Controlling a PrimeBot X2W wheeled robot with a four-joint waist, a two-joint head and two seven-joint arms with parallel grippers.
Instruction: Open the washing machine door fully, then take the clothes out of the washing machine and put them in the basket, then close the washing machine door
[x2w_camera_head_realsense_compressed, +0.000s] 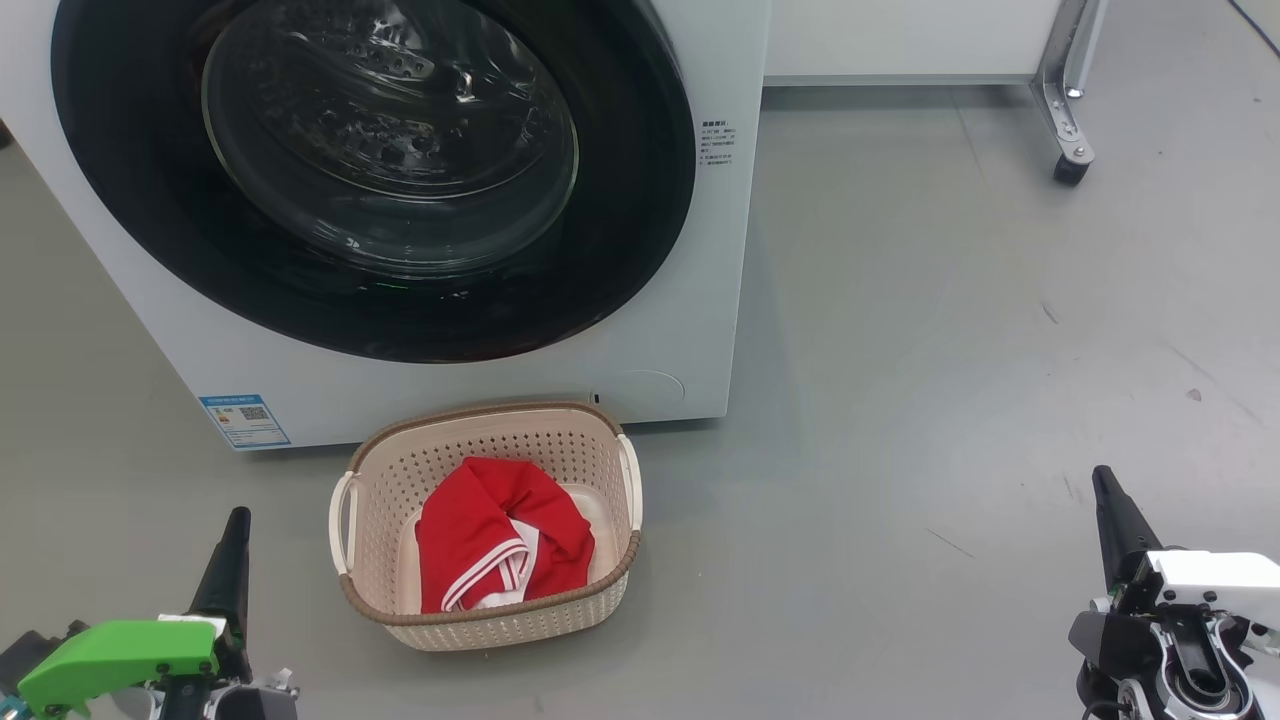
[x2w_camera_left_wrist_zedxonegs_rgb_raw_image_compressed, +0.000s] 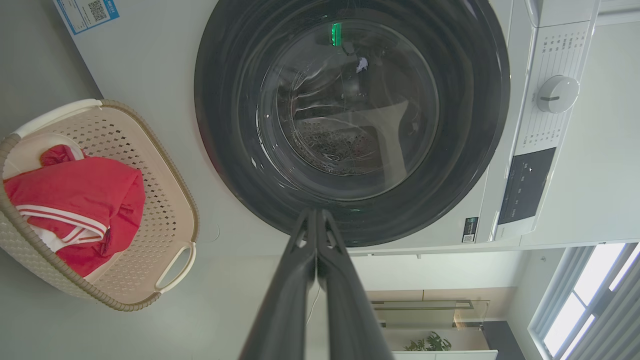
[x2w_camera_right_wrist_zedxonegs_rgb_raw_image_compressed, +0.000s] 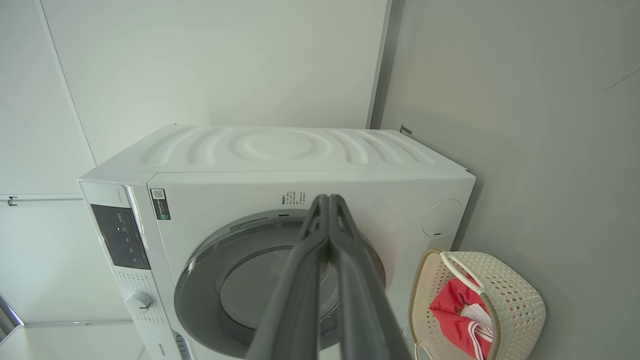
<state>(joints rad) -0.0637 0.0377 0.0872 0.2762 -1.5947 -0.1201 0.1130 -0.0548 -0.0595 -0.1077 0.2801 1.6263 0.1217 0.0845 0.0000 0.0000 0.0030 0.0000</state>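
Red clothes (x2w_camera_head_realsense_compressed: 505, 535) in basket (x2w_camera_head_realsense_compressed: 500, 630) below washing machine door (x2w_camera_head_realsense_compressed: 640, 250); castered leg (x2w_camera_head_realsense_compressed: 1065, 110) aside; left claw (x2w_camera_head_realsense_compressed: 240, 520), right claw (x2w_camera_head_realsense_compressed: 1102, 478) closed, empty

Blue QR-code label (x2w_camera_head_realsense_compressed: 245, 421) and fine print (x2w_camera_head_realsense_compressed: 716, 142) on the washing machine (x2w_camera_head_realsense_compressed: 720, 300), unreadable

Left tool (x2w_camera_head_realsense_compressed: 236, 530) low at left, jaws pressed together, empty, right tool (x2w_camera_head_realsense_compressed: 1108, 495) low at right, likewise

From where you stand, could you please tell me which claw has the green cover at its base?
The left claw, at the lower left of the head view; the right claw has a white one.
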